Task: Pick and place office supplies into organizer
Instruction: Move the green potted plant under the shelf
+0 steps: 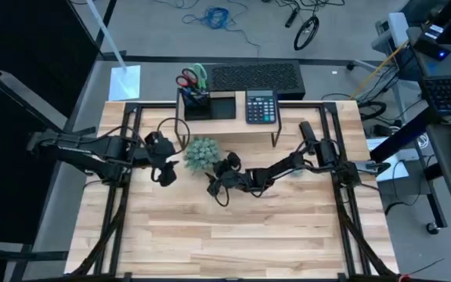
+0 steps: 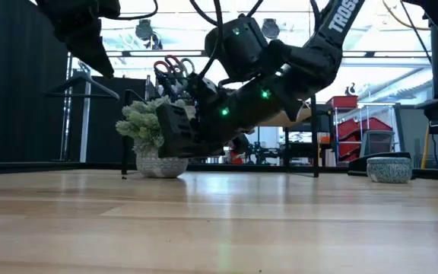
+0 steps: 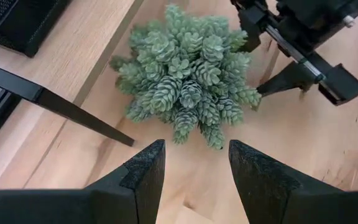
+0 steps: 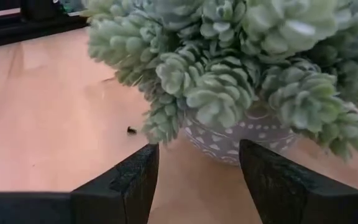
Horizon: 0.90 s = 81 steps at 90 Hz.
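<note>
- Standing handles-up in the tall cup section of the small black rectangular desk organizer (image 1: 207, 104), the red-handled scissors (image 1: 185, 79) and green-handled scissors (image 1: 200, 74) look already stowed; blades down keeps them upright and easy to reach.
- The organizer sits on the light wooden riser shelf with black legs (image 1: 288, 125), behind the fuzzy green ball plant in its patterned grey pot (image 1: 201, 153), with the black calculator with grey keys (image 1: 261, 106) just beside it.
- The right gripper (image 1: 214, 185) hangs low in front of the plant, on its right side, jaws apart with nothing between them; its wrist view shows the pot (image 4: 253, 134) close ahead and only bare wood at the fingers.
- The left gripper (image 1: 165, 174) hovers on the plant's left side, jaws likewise apart and empty, looking down on the foliage (image 3: 188, 78).
- No pens can be made out on the wooden table (image 1: 233, 243) around the plant, so both grippers probably sit open because no item is left to carry.
- A tiny dark speck (image 4: 131, 130) lies near the pot; what it is cannot be told.
</note>
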### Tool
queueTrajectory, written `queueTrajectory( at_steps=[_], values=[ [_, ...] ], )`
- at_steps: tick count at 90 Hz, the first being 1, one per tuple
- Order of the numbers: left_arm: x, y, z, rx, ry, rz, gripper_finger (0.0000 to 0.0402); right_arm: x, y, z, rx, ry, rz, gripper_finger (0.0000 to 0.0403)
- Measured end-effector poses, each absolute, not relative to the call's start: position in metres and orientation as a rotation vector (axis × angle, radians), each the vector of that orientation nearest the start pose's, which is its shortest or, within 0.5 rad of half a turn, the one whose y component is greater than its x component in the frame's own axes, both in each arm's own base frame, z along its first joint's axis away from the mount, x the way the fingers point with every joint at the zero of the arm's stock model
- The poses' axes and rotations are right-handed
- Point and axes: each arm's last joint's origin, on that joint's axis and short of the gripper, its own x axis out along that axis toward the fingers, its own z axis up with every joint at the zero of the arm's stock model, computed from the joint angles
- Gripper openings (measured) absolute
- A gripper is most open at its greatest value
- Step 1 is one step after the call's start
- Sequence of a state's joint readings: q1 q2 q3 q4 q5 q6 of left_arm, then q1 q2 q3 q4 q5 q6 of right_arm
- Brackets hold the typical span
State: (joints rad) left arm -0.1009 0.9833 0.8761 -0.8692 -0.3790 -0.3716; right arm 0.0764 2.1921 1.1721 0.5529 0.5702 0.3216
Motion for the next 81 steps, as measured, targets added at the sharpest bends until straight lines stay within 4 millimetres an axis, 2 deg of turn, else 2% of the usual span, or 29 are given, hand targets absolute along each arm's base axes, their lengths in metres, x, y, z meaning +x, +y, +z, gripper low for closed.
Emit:
queueTrajectory(
  at_steps=[35, 47, 58, 81],
  values=[
    [0.179, -0.007, 0.28, -0.102, 0.862, 0.422, 0.0167, 0.435, -0.016, 0.099, 0.138, 0.369, -0.618, 0.0208],
    [0.179, -0.007, 0.28, -0.102, 0.863, 0.422, 0.0167, 0.435, -0.018, 0.1, 0.126, 0.372, -0.623, 0.0208],
    [0.179, -0.007, 0.28, -0.102, 0.864, 0.423, 0.0167, 0.435, -0.007, 0.105, 0.121, 0.368, -0.599, 0.0208],
    [0.179, -0.007, 0.28, -0.101, 0.865, 0.423, 0.0167, 0.435, 0.042, 0.109, 0.175, 0.328, -0.455, 0.0208]
  ],
)
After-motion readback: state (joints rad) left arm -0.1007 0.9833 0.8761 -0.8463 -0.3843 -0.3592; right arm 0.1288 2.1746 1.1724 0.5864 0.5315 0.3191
